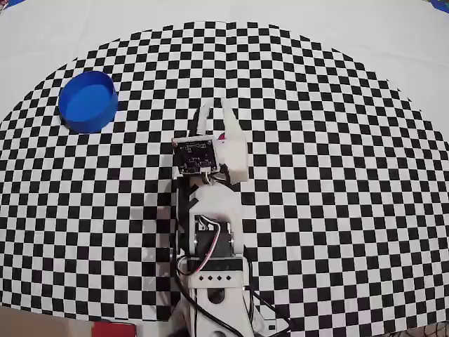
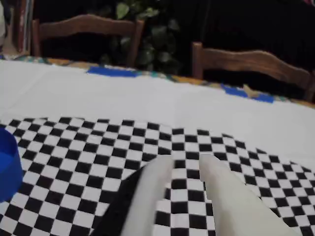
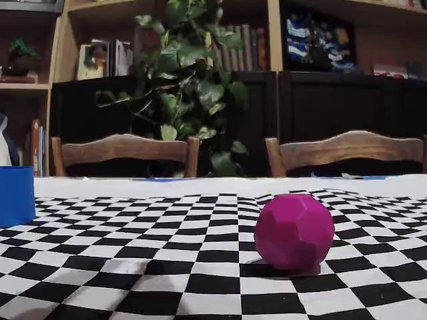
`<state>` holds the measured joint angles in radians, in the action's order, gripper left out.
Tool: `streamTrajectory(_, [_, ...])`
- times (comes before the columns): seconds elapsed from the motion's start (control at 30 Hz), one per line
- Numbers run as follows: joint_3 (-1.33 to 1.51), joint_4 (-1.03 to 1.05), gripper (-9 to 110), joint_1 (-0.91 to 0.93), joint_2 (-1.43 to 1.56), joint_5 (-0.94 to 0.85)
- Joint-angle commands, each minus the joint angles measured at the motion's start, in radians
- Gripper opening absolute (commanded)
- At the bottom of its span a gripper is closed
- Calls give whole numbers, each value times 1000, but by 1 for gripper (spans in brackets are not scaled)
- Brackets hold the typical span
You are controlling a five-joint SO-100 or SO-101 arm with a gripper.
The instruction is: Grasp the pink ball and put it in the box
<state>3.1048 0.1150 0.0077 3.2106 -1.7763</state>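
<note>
I see the faceted magenta pink ball resting on the checkered desk, well apart from the upright blue box.

Matt faceted pink ball, wrinkled checkered cloth

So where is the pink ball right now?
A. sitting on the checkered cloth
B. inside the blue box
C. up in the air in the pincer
A: in the fixed view the pink ball rests on the checkered cloth, apart from the blue box at the left edge.
</note>
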Motion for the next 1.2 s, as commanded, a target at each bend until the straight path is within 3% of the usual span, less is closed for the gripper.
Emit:
streamTrajectory(0.0, [8,-6,29,0,-12,5])
streamTrajectory(0.23, [8,-5,35,-3,-17,41])
streamTrajectory(0.43, [8,-11,35,2,-17,107])
streamTrajectory(1.17, [8,-37,34,29,-80,98])
